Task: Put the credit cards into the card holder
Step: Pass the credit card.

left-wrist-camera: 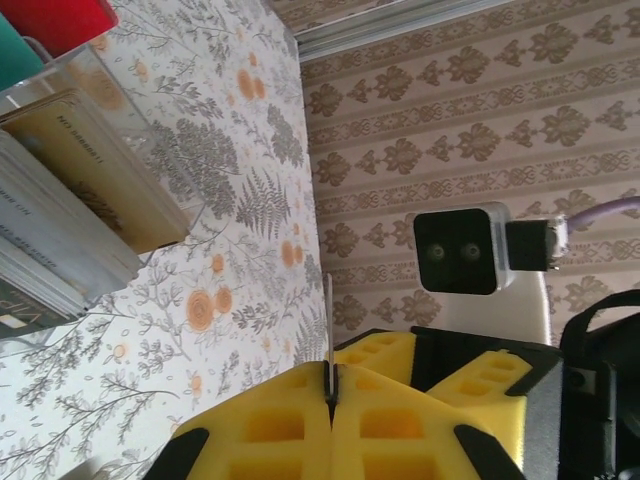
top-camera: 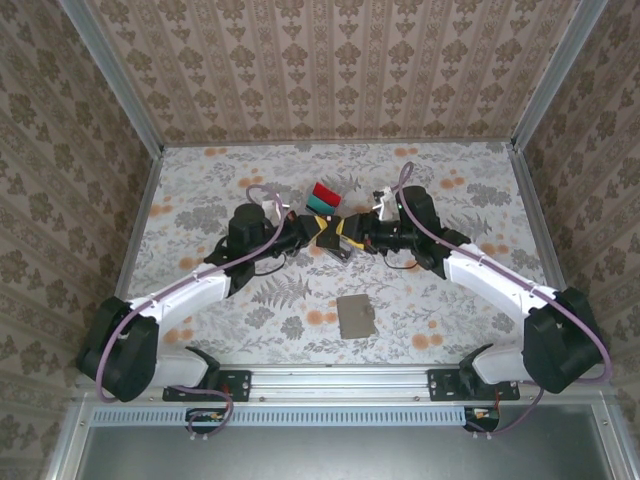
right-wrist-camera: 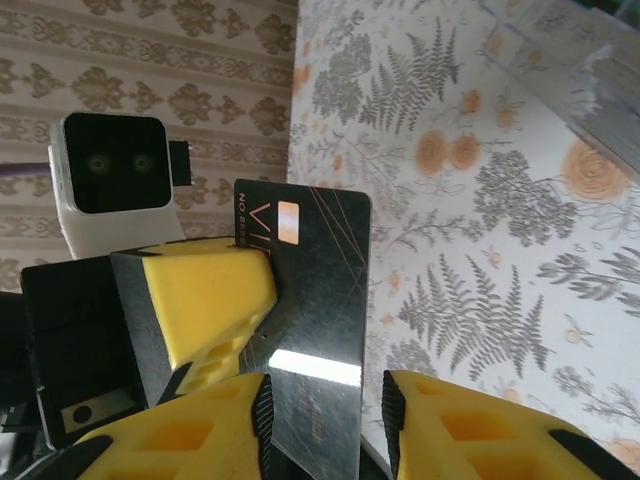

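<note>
The left hand [left-wrist-camera: 330,372] is clamped on a dark card [right-wrist-camera: 318,290], holding it above the worktop [top-camera: 200,200]. Just beyond, the clear rack [left-wrist-camera: 120,110] carries a red card [top-camera: 325,189], a teal card [top-camera: 319,203] and others. The right hand [right-wrist-camera: 325,405] faces the left, its fingers [right-wrist-camera: 480,430] parted on either side of the dark card, with a gap at one edge. The card holder [top-camera: 355,316] lies flat on the worktop nearer the arm bases, well apart from both hands
</note>
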Tool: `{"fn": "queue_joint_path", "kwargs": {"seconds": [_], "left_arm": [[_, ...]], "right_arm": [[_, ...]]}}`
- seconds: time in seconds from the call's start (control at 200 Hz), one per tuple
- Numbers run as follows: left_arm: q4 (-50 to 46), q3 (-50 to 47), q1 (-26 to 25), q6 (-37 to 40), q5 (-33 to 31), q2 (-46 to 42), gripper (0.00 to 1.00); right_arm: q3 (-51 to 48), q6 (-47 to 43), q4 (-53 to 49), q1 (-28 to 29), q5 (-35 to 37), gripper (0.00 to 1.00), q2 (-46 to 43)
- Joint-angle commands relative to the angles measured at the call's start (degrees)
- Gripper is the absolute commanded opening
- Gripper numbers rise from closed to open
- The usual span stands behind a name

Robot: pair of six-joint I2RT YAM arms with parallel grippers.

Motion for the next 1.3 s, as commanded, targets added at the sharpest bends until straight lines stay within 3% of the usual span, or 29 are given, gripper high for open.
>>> {"fn": "queue_joint_path", "kwargs": {"seconds": [0.0,0.25,0.525,0.625,0.71,0.82,0.95,1.155,1.295], "left_arm": [[3.4,1.1,-0.3,-1.7,1.2,-0.2,0.0],[6.7,0.4,-0.4,-5.2,1.8,1.0,0.0],[0.3,0.3,-0.3,-3.6,0.6,-0.8,0.0],[-6.2,0.9,-0.3,-1.1,-0.8,-2.3,0.15],[-13.6,2.1,-0.4,2.5,-1.9,-3.8,0.36],[-26.5,3.6,-1.1,8.3,-6.2,-6.7,0.54],[-35.6,3.8,-3.1,12.1,-11.5,-9.5,0.59],[-38.5,1.9,-8.6,12.0,-16.4,-9.9,0.61],[-39.8,1.5,-12.3,11.7,-19.3,-9.6,0.62]], "right_arm": [[-0.8,4.8,5.9,-0.1,-3.3,0.35,1.4],[-0.5,8.1,11.2,-0.1,-5.4,0.28,5.7],[-0.6,7.2,9.6,-0.9,-4.9,0.1,5.1],[1.0,1.2,0.0,-1.0,-1.8,0.03,3.0],[1.2,-3.2,-6.7,-0.9,0.0,0.01,0.2],[0.3,-10.2,-18.2,-0.5,5.8,0.02,-3.5],[0.3,-18.9,-32.9,4.1,16.7,0.02,-5.2],[-5.0,-16.6,-31.8,11.6,20.9,0.02,-5.3],[-7.3,-16.0,-34.4,12.6,26.2,0.01,-5.5]]}}
